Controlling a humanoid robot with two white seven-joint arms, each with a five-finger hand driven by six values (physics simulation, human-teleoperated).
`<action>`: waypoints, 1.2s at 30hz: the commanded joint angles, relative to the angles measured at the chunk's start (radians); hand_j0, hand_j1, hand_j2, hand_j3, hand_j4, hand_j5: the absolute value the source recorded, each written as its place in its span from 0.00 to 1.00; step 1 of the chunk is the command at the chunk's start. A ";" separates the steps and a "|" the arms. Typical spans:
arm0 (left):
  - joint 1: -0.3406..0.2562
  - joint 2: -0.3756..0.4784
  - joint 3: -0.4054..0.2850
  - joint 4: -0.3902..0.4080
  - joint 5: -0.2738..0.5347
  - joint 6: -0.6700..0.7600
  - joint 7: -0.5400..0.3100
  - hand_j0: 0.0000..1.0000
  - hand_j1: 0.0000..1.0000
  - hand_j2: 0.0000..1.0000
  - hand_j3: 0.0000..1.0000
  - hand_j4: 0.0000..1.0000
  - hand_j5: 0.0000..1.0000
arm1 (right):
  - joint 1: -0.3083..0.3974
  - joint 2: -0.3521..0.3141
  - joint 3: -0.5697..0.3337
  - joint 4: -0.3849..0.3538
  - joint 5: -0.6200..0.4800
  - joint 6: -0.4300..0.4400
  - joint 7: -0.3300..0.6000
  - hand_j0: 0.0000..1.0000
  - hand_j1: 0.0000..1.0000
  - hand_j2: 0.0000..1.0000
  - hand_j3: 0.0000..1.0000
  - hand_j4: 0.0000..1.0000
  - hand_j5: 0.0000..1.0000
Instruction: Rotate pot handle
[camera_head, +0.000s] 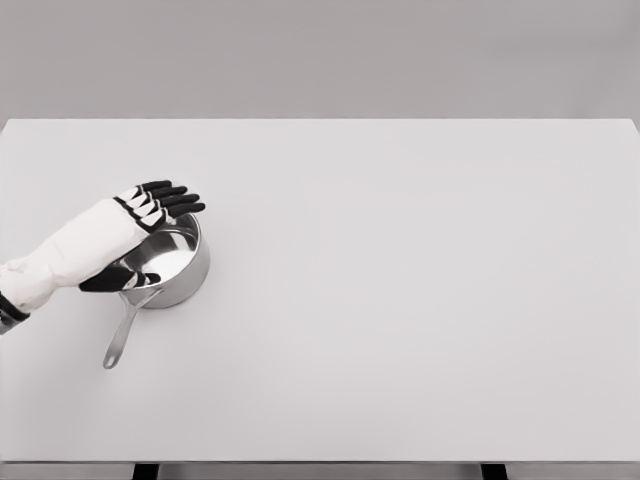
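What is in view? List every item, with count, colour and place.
pot: one, shiny steel, left part of the table, open side up.
handle: one, steel, runs from the pot toward the near edge, slightly left.
table: one, white, fills most of the view.
left hand: one, white with black fingers, over the pot's left rim, fingers extended, thumb over the bowl; grasps nothing.
right hand: not in view.
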 joint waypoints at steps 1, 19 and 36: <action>0.000 0.010 -0.029 -0.001 0.001 0.001 0.001 1.00 1.00 1.00 1.00 1.00 1.00 | 0.000 0.000 0.000 0.000 0.000 0.000 0.000 1.00 1.00 1.00 1.00 1.00 1.00; -0.008 0.081 -0.143 -0.003 -0.114 0.001 0.000 1.00 1.00 1.00 1.00 1.00 1.00 | 0.000 0.000 0.000 0.000 0.000 0.000 0.000 1.00 1.00 1.00 1.00 1.00 1.00; -0.002 0.138 -0.137 -0.001 -0.142 0.001 0.004 1.00 1.00 1.00 1.00 1.00 1.00 | 0.000 0.000 0.000 0.000 0.000 0.000 0.000 1.00 1.00 1.00 1.00 1.00 1.00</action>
